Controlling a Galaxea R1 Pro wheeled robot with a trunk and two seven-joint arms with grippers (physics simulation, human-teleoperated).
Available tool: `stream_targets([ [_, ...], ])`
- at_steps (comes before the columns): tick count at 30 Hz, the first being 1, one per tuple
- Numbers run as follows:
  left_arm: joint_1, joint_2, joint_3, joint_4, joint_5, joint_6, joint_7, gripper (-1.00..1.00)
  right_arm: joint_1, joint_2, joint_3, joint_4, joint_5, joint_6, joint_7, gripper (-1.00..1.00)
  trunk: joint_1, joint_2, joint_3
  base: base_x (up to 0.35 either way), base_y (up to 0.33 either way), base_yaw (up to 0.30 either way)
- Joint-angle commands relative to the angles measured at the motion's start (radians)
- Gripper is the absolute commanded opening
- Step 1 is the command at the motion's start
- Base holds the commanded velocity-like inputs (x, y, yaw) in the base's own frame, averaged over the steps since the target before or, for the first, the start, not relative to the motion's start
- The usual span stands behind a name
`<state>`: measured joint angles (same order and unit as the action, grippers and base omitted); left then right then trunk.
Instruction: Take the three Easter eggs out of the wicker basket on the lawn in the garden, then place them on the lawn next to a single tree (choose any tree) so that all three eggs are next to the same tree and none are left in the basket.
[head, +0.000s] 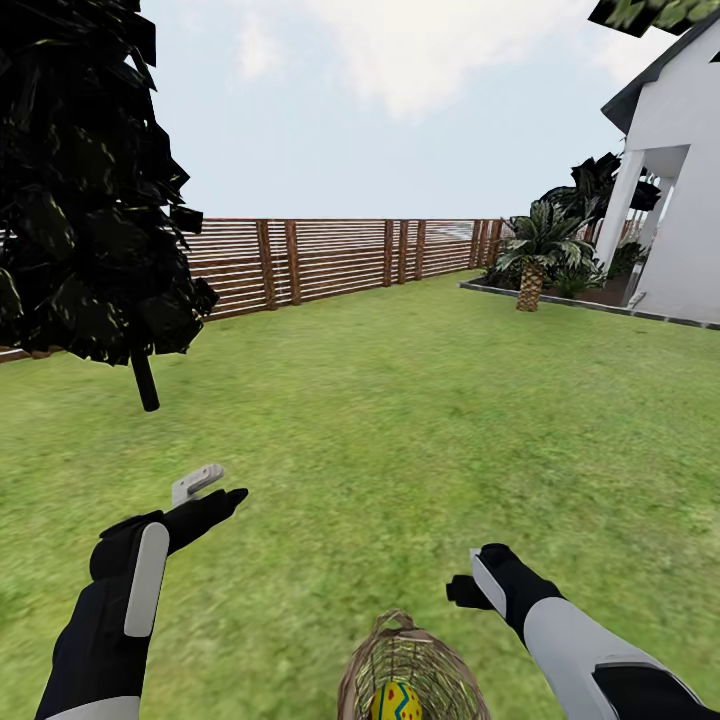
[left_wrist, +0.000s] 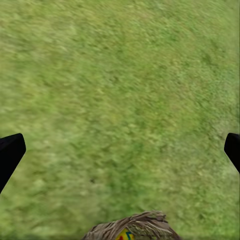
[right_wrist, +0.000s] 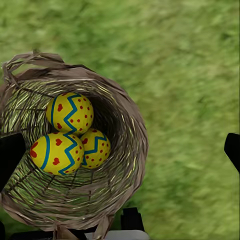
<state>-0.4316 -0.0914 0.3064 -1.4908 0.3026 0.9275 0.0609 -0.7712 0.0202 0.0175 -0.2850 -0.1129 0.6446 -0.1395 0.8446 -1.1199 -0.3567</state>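
Note:
The brown wicker basket (head: 420, 655) stands on the lawn (head: 420, 400) just in front of me, between my arms. In the right wrist view the basket (right_wrist: 125, 150) holds three yellow eggs with blue zigzags and red dots (right_wrist: 70, 112) (right_wrist: 52, 152) (right_wrist: 95, 147). One egg (head: 397, 702) peeks out in the head view. My right gripper (head: 470, 580) hovers open just above the basket's right side, and its fingers (right_wrist: 10, 155) hold nothing. My left gripper (head: 205, 495) is open over bare grass, to the left of and beyond the basket (left_wrist: 132, 227). The pale-trunked tree is out of view.
A dark cypress-like tree (head: 80, 180) stands at the left. A brown slat fence (head: 330, 255) closes the far side. A spiky palm-like plant (head: 535, 250) grows in a kerbed bed beside the white house (head: 680, 210) at the right. Open grass stretches ahead.

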Motion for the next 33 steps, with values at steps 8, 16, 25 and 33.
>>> stream_targets([
  [8,-0.001,0.000,0.033,-0.002,0.012,0.007,0.007,1.00,0.000,-0.001,0.005,0.000,-0.008,-0.042,0.007,1.00,0.031,-0.057,-0.026,0.000,0.000,0.000],
  [16,-0.001,-0.001,0.060,-0.002,0.012,0.008,0.007,1.00,0.000,-0.001,0.008,0.036,-0.005,-0.046,0.006,1.00,0.062,-0.113,-0.051,0.000,0.000,0.000],
  [25,-0.001,-0.002,0.062,-0.003,0.012,0.008,0.007,1.00,0.000,-0.001,0.009,0.044,0.012,-0.046,0.006,1.00,0.096,-0.176,-0.080,0.000,0.000,0.000],
  [33,-0.001,-0.003,0.062,-0.003,0.012,0.009,0.006,1.00,0.000,-0.002,0.009,0.044,0.014,-0.046,0.006,1.00,0.127,-0.232,-0.105,0.000,0.000,0.000],
])
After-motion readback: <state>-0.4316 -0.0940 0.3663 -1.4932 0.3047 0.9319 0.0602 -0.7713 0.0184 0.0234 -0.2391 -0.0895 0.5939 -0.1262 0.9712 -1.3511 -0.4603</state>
